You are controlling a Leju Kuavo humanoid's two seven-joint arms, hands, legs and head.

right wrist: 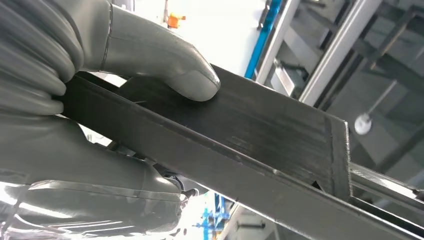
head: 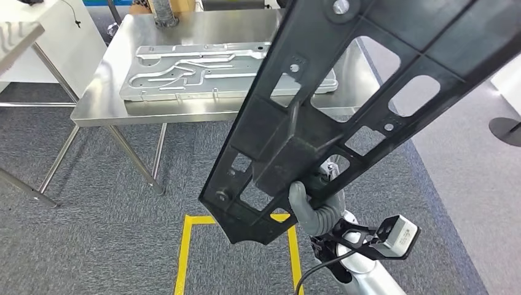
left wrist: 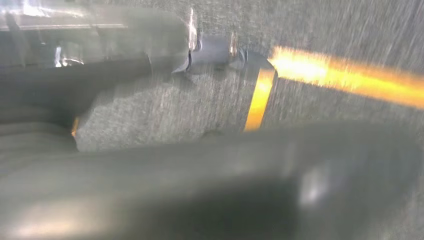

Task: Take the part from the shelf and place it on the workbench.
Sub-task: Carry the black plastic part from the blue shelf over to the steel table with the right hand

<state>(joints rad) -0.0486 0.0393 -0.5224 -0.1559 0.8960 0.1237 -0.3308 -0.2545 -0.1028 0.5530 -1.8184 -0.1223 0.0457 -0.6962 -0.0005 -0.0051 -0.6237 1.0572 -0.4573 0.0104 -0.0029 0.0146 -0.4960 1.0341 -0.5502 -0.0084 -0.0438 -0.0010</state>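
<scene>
A long black part with cut-out windows and ribs slants across the head view, from the lower middle up to the top right. My right hand grips it near its lower end, thumb on one side. Close up, the grey thumb presses on the part's flat black rail. The steel workbench stands ahead beyond the part, partly hidden by it. My left hand is a blurred grey mass above the carpet, and its fingers cannot be made out.
A silver embossed metal plate lies on the workbench. Yellow floor tape marks a box on the grey carpet at my feet. Another steel table stands far left. A dark round base sits on the floor at right.
</scene>
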